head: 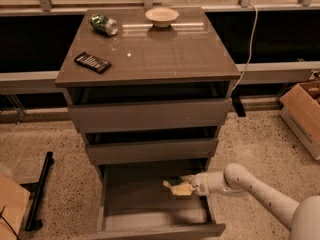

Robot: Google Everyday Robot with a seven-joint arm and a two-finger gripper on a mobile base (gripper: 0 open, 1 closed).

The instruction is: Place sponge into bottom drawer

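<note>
The bottom drawer (pixel 130 219) of the grey-brown cabinet is pulled out, showing its flat grey floor. My gripper (pixel 186 185) reaches in from the right, over the drawer's right half, and is shut on the sponge (pixel 176 186), a small block with a dark green top over yellow foam. The sponge is held low over the drawer floor, and I cannot tell whether it touches it. My white arm (pixel 250 189) runs off to the lower right.
On the cabinet top (pixel 165 54) lie a black-wrapped snack bar, a crushed green can (pixel 104 24) and a pale bowl (pixel 161 16). The two upper drawers stand slightly ajar. A cardboard box (pixel 302 114) stands at right; a black bar (pixel 39 191) lies on the floor at left.
</note>
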